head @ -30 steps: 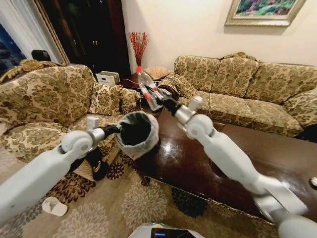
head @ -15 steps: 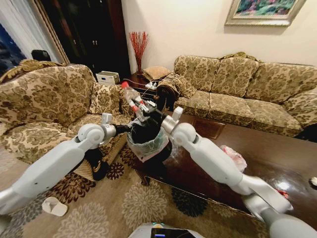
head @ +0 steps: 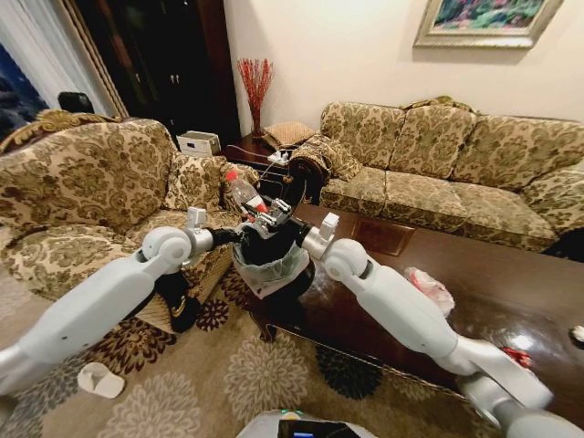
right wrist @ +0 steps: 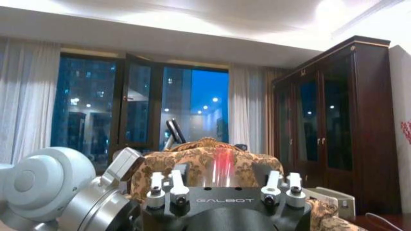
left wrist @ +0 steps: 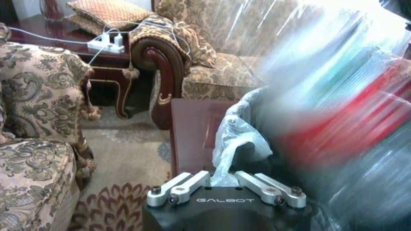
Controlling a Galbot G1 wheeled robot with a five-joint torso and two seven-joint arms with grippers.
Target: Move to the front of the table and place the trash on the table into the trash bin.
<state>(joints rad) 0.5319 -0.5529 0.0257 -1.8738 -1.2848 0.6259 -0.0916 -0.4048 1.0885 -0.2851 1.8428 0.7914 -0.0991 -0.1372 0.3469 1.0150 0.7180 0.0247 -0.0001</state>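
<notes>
My left gripper (head: 230,236) is shut on the rim of the trash bin (head: 271,260), a dark round bin with a pale liner, held in the air off the table's near-left corner. My right gripper (head: 272,214) is letting go of the clear bottle (head: 243,192), which is tilted over the bin's mouth with its red cap pointing up and away. The left wrist view shows the blurred bottle and the left gripper (left wrist: 224,180) pinching the liner (left wrist: 241,139). On the dark table (head: 511,274) lie a pink-white bag (head: 429,288) and a red-white wrapper (head: 516,356).
Patterned sofas stand behind the table (head: 456,155) and to the left (head: 82,182). A side table with a power strip (head: 274,155) fills the corner between them. A white slipper (head: 99,380) and a dark bag (head: 178,306) lie on the carpet.
My right gripper has carried the bottle left and down until it sits over the bin. The left gripper has brought the bin from facing the camera to more upright.
</notes>
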